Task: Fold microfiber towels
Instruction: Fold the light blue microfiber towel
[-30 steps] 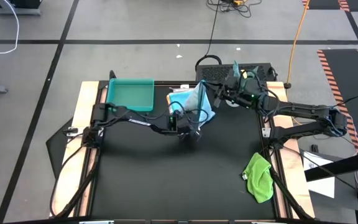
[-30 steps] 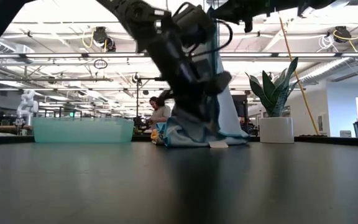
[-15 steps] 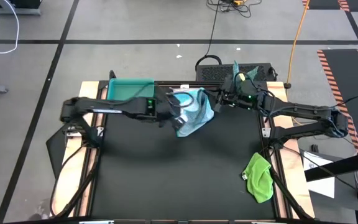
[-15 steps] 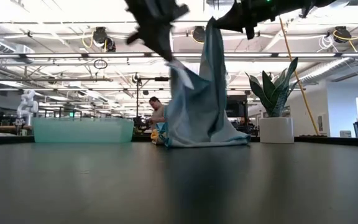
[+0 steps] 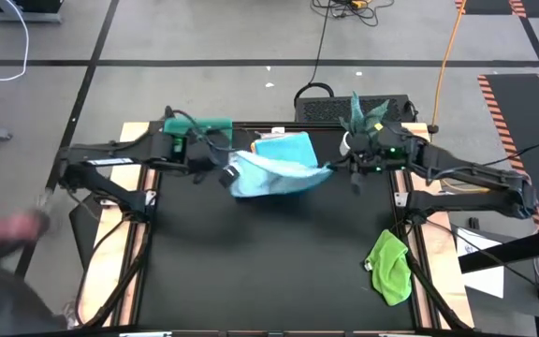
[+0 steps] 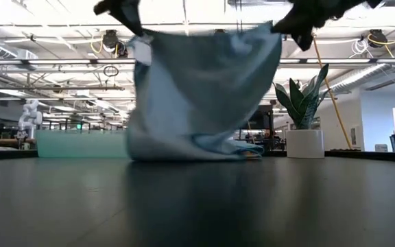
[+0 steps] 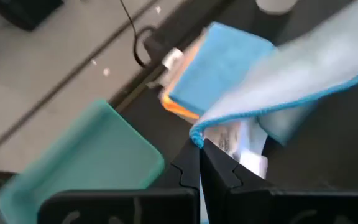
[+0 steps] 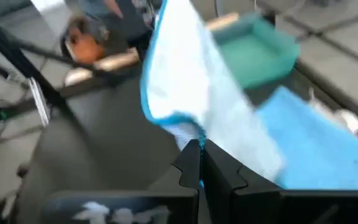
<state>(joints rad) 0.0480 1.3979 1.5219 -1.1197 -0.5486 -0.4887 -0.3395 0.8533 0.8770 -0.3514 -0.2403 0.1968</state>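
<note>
Towels and two dark robot arms share a black work table (image 5: 251,271), seen from directly above. At about ten o'clock on the table, a teal tray (image 5: 215,124) sits by the far edge, mostly hidden under the left arm. The left gripper (image 5: 221,172) hangs just right of it, its fingers (image 7: 189,173) pressed together on one top corner of a pale blue towel (image 5: 274,174).

That towel is stretched in the air between both arms, near twelve o'clock. From table height it hangs like a broad sheet, its top edge roughly level, its bottom edge bunched and resting on the table surface. Behind it, against the far edge, a bright blue towel (image 5: 286,147) lies flat on a small stack; the left wrist view shows a yellow-orange towel (image 7: 178,107) peeking out beneath it.

The right gripper (image 5: 333,168) sits at about one o'clock, its fingers (image 8: 191,163) likewise clamped on the pale blue towel's other top corner. A potted plant (image 5: 361,117) stands just inside the far edge, behind the right arm.

At about four o'clock, a green towel (image 5: 390,266) lies crumpled at the right edge, well apart from everything else. The table's centre and whole near half, from five through nine o'clock, show bare black surface.
</note>
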